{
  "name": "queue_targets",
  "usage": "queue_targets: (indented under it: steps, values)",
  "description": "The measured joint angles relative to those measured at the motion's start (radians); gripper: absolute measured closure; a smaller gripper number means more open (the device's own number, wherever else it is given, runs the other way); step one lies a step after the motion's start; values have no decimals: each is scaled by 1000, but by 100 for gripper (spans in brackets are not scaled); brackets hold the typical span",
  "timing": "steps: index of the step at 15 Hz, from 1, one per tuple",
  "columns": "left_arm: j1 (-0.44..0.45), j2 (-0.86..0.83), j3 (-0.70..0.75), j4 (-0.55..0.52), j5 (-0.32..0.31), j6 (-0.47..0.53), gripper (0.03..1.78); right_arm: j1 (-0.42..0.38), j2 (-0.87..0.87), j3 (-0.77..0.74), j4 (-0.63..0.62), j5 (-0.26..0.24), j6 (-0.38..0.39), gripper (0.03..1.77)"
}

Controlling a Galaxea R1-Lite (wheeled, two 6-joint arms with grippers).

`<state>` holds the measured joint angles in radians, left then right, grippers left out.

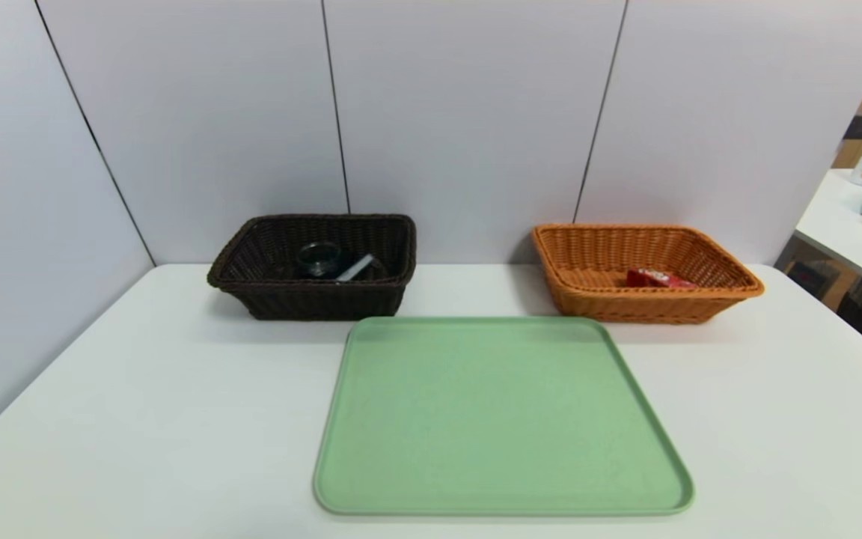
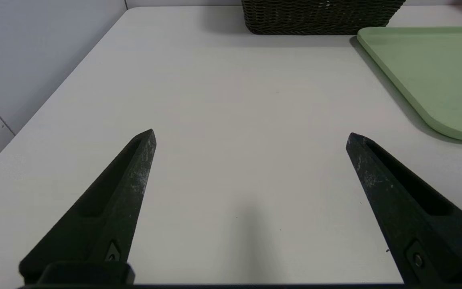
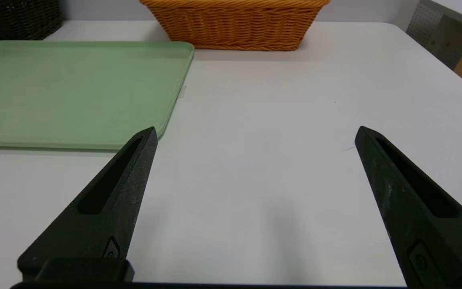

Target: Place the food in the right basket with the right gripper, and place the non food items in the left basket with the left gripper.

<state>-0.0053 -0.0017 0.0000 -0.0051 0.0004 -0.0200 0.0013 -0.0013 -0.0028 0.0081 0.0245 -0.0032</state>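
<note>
**Standing wide at both sides of a bare green tray**

Hovering low over the white table (image 1: 139, 419), the left gripper (image 2: 251, 136) points level toward the far wall with its two black fingers (image 2: 126, 188) spread far apart and nothing between them. From its wrist view, only tabletop lies beneath it; the corner of the green tray (image 1: 502, 415) sits off to its inner side and the dark wicker wall of the left basket (image 1: 311, 296) stands farther ahead.

The right gripper (image 3: 255, 134) mirrors it on the other side of the tray, also level, its fingers (image 3: 114, 192) splayed just as wide and gripping nothing. The tray's edge lies just beside its inner finger in that view, and the orange wicker right basket (image 1: 648, 299) stands ahead against the wall.

Neither arm shows in the head view. The tray lies flat in the middle of the table, close in front of both baskets, which sit well apart by the grey wall panels (image 1: 461, 112).

Inside the dark brown basket lie a round dark jar-like item (image 1: 318, 258) and a pale flat object (image 1: 356, 267) leaning beside it; what they are exactly I cannot tell. Inside the orange basket rests a red food packet (image 1: 657, 278), lying near the front wall.

Off to the right, a second table (image 1: 850, 239) carries bottles and containers.
</note>
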Motion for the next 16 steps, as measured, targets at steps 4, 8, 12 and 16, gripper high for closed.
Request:
queue_targets:
  steps: [4,8,12,16]
  values:
    - [0,0,0,0,11,-23,12,0,0,1,-9,-8,7,10]
    - [0,0,0,0,11,-24,12,0,0,2,-9,-9,4,10]
    - [0,0,0,-1,11,-24,12,0,0,2,-9,-19,14,10]
    - [0,0,0,0,11,-24,12,0,0,2,-10,-27,46,10]
